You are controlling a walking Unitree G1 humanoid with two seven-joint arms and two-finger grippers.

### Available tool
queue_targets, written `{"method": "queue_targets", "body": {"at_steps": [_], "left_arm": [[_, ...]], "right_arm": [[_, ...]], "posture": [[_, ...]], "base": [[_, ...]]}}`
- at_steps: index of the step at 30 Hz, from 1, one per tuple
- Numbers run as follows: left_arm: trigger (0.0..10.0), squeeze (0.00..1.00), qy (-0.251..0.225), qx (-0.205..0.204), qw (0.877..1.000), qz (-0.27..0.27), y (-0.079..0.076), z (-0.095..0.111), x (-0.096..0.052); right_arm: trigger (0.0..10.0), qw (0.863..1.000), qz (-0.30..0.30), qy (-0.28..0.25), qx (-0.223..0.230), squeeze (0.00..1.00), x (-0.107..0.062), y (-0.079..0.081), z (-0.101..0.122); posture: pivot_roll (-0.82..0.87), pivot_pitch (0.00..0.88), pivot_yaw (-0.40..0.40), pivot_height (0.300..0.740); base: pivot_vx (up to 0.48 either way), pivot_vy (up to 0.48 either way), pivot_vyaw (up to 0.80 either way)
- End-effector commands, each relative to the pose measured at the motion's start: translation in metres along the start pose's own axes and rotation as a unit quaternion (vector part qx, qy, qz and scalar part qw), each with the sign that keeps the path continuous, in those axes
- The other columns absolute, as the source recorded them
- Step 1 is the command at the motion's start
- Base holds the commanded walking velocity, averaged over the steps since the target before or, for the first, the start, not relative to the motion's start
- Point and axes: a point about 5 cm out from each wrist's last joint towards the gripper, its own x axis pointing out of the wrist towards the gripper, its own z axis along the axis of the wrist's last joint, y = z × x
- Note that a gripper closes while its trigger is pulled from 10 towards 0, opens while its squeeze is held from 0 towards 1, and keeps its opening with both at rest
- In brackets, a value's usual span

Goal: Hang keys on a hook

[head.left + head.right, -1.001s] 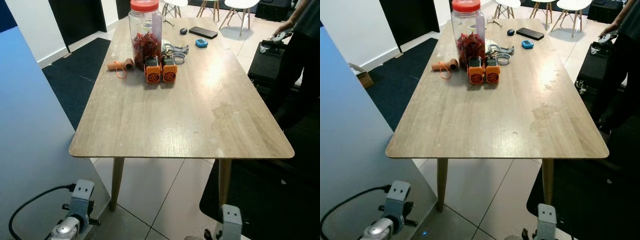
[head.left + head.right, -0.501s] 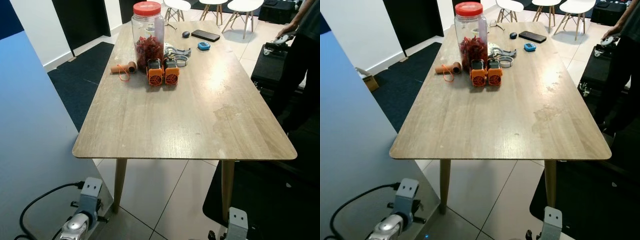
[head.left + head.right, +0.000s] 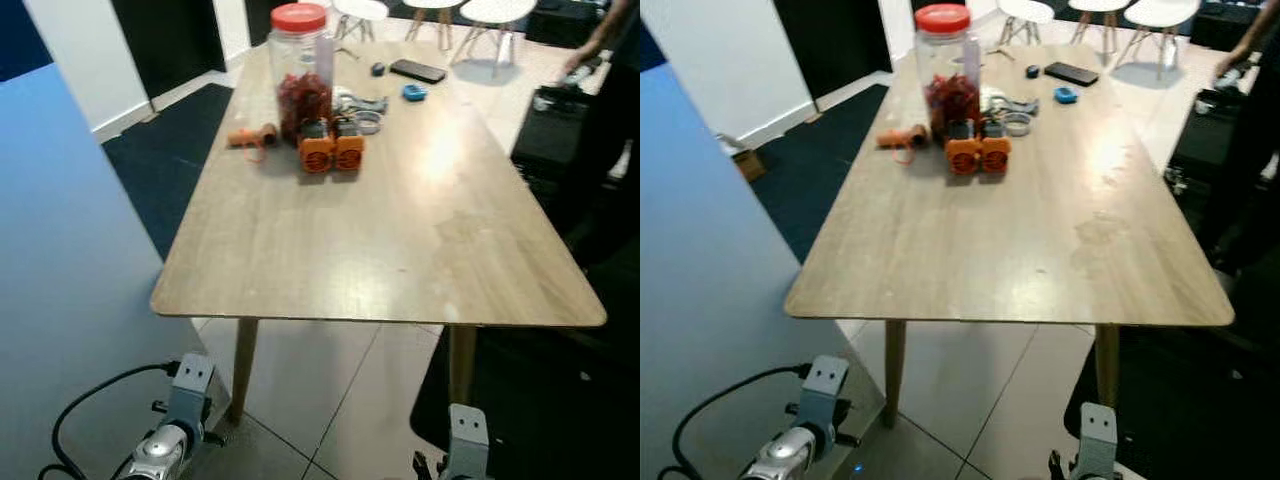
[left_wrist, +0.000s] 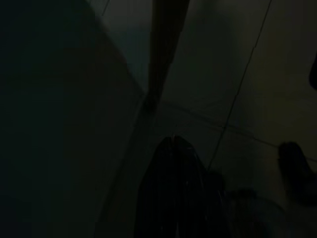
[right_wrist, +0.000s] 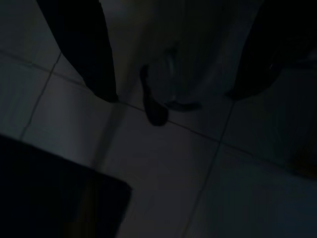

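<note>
right gripper [image 5: 172, 93]: fingers [image 5: 86, 54] spread wide and holding nothing – between them only pale floor tiles and a dark, unidentified shape. It hung low, well below the jar and off the table's near edge.
left gripper [image 4: 173, 193]: a dark mass against a very dark floor; how far open, or whether it held anything, could not be told.
left arm [image 3: 170, 445]: silver wrist with a black cable, low beside the blue panel [image 3: 70, 260], far nearer the camera than the jar.
right arm [image 3: 460, 450]: silver wrist cut off by the frame edge, under the table's near end.
jar [image 3: 300, 62]: clear, red lid, red contents, upright at the far end of the wooden table [image 3: 400, 250].
keys [image 3: 362, 106]: none to be seen; the grey metal bundle with a ring lying on the table just behind and to the right of the jar was something else. Neither gripper was near it.
orange units [image 3: 332, 152]: two, side by side, just in front of the jar.
cardboard roll [image 3: 255, 135]: with an orange cord, just left of the jar.
phone [image 3: 418, 70]: black, flat, beyond the jar to the right, with a small blue item [image 3: 412, 92] near it.
person [image 3: 605, 70]: dark clothing, far right of the jar, cut off by the frame.
writing: any labels on the jar or the orange units were too blurred to read.
</note>
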Motion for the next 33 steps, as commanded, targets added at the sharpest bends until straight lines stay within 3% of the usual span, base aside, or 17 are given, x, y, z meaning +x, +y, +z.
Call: {"method": "queue_targets", "body": {"at_steps": [1, 10, 22, 33], "left_arm": [[10.0, 0.00, 0.008, -0.003, 1.000, 0.002, 0.002, -0.006, -0.002], [10.0, 0.00, -0.009, -0.016, 1.000, -0.010, 0.002, -0.002, -0.002], [10.0, 0.00, -0.022, -0.003, 0.999, -0.023, -0.002, -0.002, -0.003], [10.0, 0.00, -0.032, -0.002, 0.999, 0.004, 0.002, 0.000, -0.004]], "right_arm": [[10.0, 1.000, 0.013, -0.008, -0.009, 0.00, 0.001, 0.005, 0.003], [10.0, 0.999, 0.037, -0.021, -0.028, 0.00, 0.002, 0.014, 0.010], [10.0, 0.998, 0.042, -0.025, -0.034, 0.00, 0.003, 0.014, 0.012], [10.0, 0.998, 0.047, -0.027, -0.038, 0.00, 0.004, 0.016, 0.017]], "posture": [[0.04, 0.053, 0.007, 0.740], [0.04, 0.060, -0.016, 0.740], [0.05, 0.056, -0.022, 0.740], [0.06, 0.058, -0.030, 0.740]], "base": [[0.000, 0.000, 0.80], [0.000, 0.000, 0.80], [0.000, 0.000, 0.80], [0.000, 0.000, 0.80]]}}
